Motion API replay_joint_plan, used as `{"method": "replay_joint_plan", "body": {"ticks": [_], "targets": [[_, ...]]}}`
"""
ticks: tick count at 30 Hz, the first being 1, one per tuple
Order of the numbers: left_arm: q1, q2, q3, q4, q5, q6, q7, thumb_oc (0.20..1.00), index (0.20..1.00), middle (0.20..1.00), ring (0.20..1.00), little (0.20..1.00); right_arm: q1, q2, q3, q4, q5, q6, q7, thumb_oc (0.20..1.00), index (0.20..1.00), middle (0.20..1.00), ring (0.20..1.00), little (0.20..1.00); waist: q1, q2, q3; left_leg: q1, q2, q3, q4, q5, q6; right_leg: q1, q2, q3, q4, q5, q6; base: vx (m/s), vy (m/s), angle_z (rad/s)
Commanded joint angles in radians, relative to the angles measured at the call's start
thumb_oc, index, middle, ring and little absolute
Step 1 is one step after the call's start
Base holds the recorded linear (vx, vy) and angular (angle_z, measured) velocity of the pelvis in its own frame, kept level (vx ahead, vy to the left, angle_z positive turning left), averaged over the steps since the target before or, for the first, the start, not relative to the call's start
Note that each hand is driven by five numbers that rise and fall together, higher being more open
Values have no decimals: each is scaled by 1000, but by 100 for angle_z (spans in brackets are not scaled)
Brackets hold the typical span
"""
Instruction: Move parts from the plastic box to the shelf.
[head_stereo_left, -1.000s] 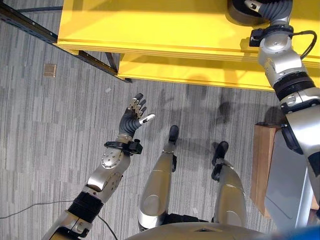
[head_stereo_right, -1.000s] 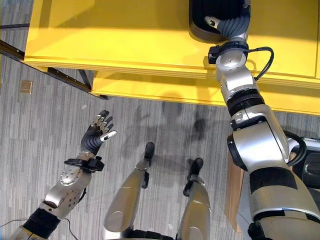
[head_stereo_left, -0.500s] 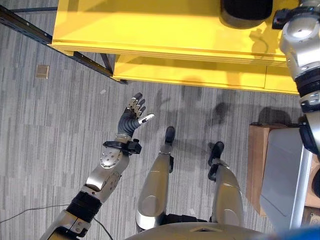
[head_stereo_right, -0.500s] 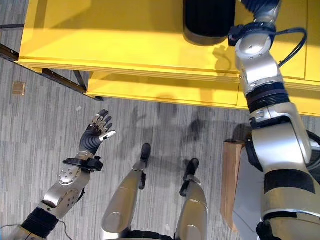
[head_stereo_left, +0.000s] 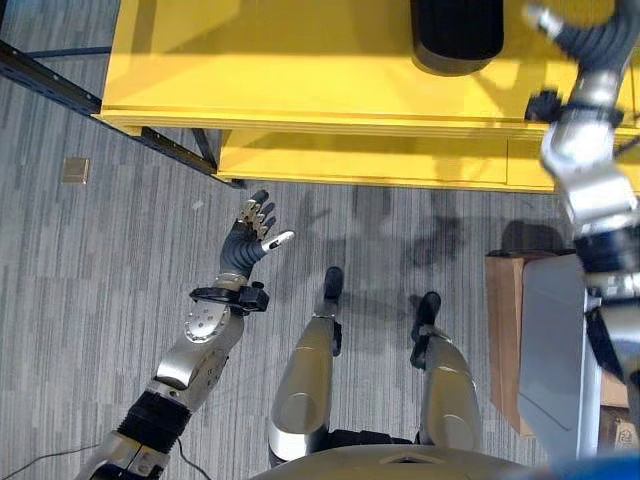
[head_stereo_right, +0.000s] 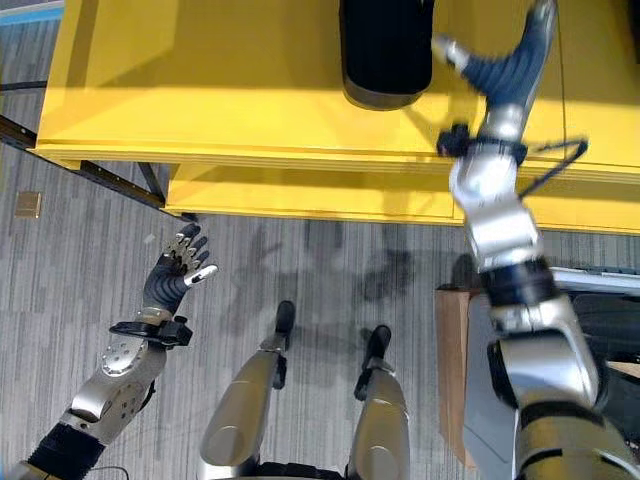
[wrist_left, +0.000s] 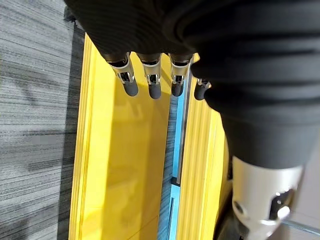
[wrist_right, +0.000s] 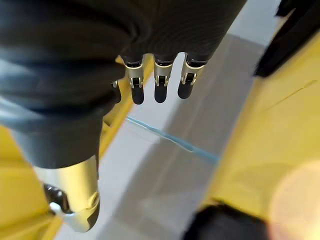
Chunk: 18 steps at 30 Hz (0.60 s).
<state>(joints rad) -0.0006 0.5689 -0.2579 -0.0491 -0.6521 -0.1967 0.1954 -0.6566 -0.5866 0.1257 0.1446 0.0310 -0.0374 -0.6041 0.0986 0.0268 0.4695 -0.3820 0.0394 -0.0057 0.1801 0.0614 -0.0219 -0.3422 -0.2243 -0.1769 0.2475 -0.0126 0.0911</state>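
Right robot hand (head_stereo_right: 505, 65) is up over the yellow shelf (head_stereo_right: 220, 110), fingers straight and spread, nothing in it; its own wrist view agrees, fingers (wrist_right: 159, 82) extended and bare. One dark part (head_stereo_right: 385, 50) sits on the shelf top just beside that hand, on its inner side, apart from the fingers, not touching. So I'd call that part delivered, and the right robot hand is free. Left robot hand (head_stereo_left: 250, 235) hangs low over the grey floor (head_stereo_left: 100, 260), short of the shelf's front edge, fingers relaxed and apart, holding nothing; its wrist view looks along the shelf boards. The plastic box: I can't identify it for sure. There's a grey container edge (head_stereo_left: 552, 350) below the right forearm, next to a cardboard box (head_stereo_left: 503, 330), which could be it, but contents aren't visible from here. Progress, judged from this: at least one part placed, count of remaining parts unknown. Next cycle likely needs the right arm back down to that container for another pick.
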Motion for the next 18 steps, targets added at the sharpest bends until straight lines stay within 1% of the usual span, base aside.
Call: {"method": "replay_joint_plan", "body": {"ticks": [1, 2, 5, 9, 10, 11, 13, 16, 18], "targets": [[50, -5, 12, -47, 56, -21, -27, 1000, 1000, 1000, 1000, 1000, 6, -33, -32, -21, -112, -49, 47, 1000, 1000, 1000, 1000, 1000, -9, -2, -87, -15, 57, -24, 11, 0, -40, 77, -9, 20, 37, -88, 11, 40, -8, -11], [59, -8, 14, -46, 61, -17, -31, 1000, 1000, 1000, 1000, 1000, 60, -11, -43, -43, -134, -49, 52, 1000, 1000, 1000, 1000, 1000, -12, -1, -93, -6, 59, -23, 8, 0, -41, 86, -9, 16, 31, -88, 12, 48, -17, -5], [89, -22, 27, -53, 86, -14, -40, 1000, 1000, 1000, 1000, 1000, 205, 15, -46, -136, -242, -54, 92, 1000, 1000, 1000, 1000, 1000, -26, -3, -108, 23, 68, -21, -5, 3, -44, 112, -5, 10, 14, -86, 18, 14, -9, 0], [120, -24, 37, -56, 106, -13, -55, 1000, 1000, 1000, 1000, 1000, 296, 5, -26, -175, -362, -47, 128, 1000, 1000, 1000, 1000, 1000, -37, -5, -116, 46, 76, -15, -12, 4, -45, 129, 0, 6, 9, -87, 21, 3, -6, -6], [125, -29, 39, -46, 113, -14, -55, 1000, 1000, 1000, 1000, 1000, 320, -4, -19, -186, -419, -42, 125, 1000, 1000, 1000, 1000, 1000, -43, -8, -117, 50, 77, -13, -10, 3, -44, 131, 1, 9, 8, -86, 21, -14, -3, -3], [125, -30, 38, -45, 114, -15, -55, 1000, 1000, 1000, 1000, 1000, 322, -4, -19, -187, -421, -42, 124, 1000, 1000, 1000, 1000, 1000, -42, -7, -117, 52, 77, -12, -11, 3, -44, 132, 1, 10, 8, -86, 21, -19, -3, -7], [132, -36, 39, -42, 120, -18, -56, 1000, 1000, 1000, 1000, 1000, 341, -12, -4, -170, -487, -34, 115, 1000, 1000, 1000, 1000, 1000, -46, -9, -119, 56, 79, -10, -7, -2, -42, 134, 2, 14, 9, -85, 22, -4, 2, -10], [139, -34, 39, -37, 131, -34, -62, 1000, 1000, 1000, 1000, 1000, 346, -53, 32, -134, -650, -13, 83, 1000, 1000, 1000, 1000, 1000, -48, -9, -120, 59, 84, -4, 7, -11, -40, 135, 1, 18, 14, -86, 24, -8, 1, -7], [137, -31, 36, -31, 134, -39, -67, 1000, 1000, 1000, 1000, 1000, 332, -65, 64, -113, -698, -6, 93, 1000, 1000, 1000, 1000, 1000, -49, -11, -121, 59, 86, -3, 14, -14, -39, 134, 1, 21, 17, -86, 25, -9, -3, -4]]}}
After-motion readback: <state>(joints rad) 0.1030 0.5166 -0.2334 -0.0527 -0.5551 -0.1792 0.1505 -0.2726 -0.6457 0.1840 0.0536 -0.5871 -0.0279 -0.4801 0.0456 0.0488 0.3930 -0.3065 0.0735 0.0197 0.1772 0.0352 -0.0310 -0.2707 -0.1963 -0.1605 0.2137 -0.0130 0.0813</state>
